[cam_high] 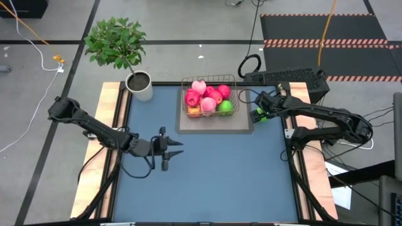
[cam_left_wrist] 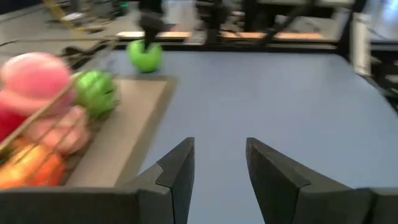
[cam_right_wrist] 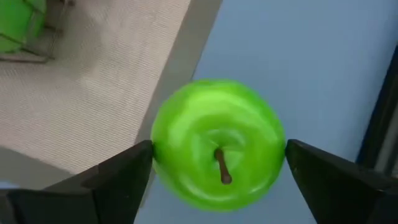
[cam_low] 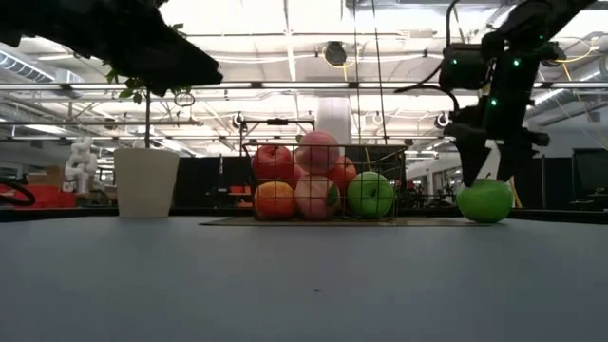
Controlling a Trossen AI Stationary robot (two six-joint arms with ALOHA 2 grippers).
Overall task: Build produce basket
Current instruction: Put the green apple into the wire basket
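Right wrist view puts the green apple (cam_right_wrist: 217, 144) stem-up, directly between our right gripper (cam_right_wrist: 217, 168) fingers, which stand apart, not clamped, on the table just right of the basket (cam_high: 210, 100); left gripper (cam_high: 173, 149) sits part-open, empty, well apart.

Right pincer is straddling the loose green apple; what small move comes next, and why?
Probably close the right pincer on the green apple. Its fingers sit open on both sides of the apple, which rests on the table beside the basket, not yet in it. The left pincer waits mid-table.
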